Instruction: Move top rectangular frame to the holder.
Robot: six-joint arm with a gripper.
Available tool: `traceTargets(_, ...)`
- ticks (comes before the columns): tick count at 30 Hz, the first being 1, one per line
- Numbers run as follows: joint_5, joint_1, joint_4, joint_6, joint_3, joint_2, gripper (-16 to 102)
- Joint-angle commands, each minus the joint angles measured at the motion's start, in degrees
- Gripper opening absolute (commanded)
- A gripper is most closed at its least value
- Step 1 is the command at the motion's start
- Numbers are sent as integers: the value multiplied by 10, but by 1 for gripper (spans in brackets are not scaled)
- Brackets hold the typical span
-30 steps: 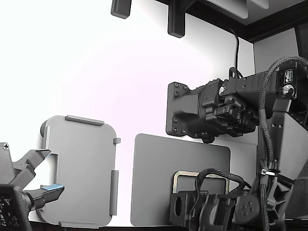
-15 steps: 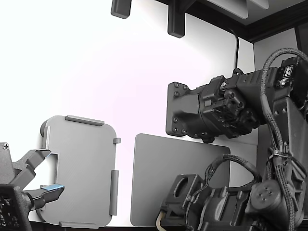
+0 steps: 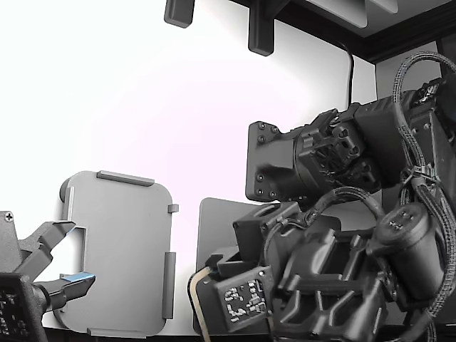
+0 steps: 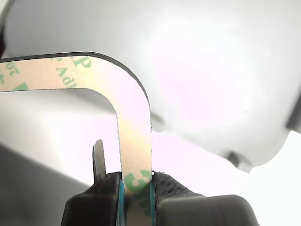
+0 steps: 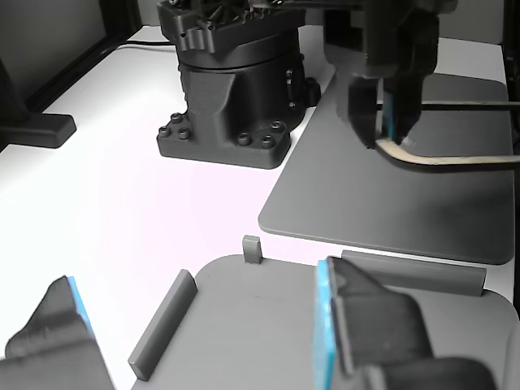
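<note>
My gripper [image 4: 136, 181] is shut on the top rectangular frame [image 4: 134, 141], a thin tan strip with green print, pinched on one side near a rounded corner. In the exterior view the gripper [image 3: 214, 281] hangs over the left part of the dark mat, and only the frame's tan edge [image 3: 200, 313] shows beside it. The other view has the frame [image 5: 455, 160] held level a little above the mat by the gripper [image 5: 388, 122]. The holder [image 3: 117, 249], a light grey plate with raised tabs, lies at the exterior view's left, apart from the frame. It also shows as the holder [image 5: 260, 325] and the holder [image 4: 211, 70].
A dark grey mat [image 3: 221, 221] lies beside the holder. Behind it stands a black arm base [image 3: 274, 164]. A second gripper [image 3: 50, 263] with blue pads stands open at the holder's near left edge, and its fingers [image 5: 357, 325] fill the other view's foreground.
My arm has swung toward the exterior view's left with the frame. The frame has come up off the mat's right part and now hangs over its left part. The second gripper has not moved.
</note>
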Motion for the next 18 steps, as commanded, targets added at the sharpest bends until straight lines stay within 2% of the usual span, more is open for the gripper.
traceTargets(1, 3, -46, 5, 19, -29, -10, -10)
traceTargets(7, 23, -98, 5, 41, -94, -70, -10)
traceTargets(18, 58, -140, 5, 48, -147, -93, -10)
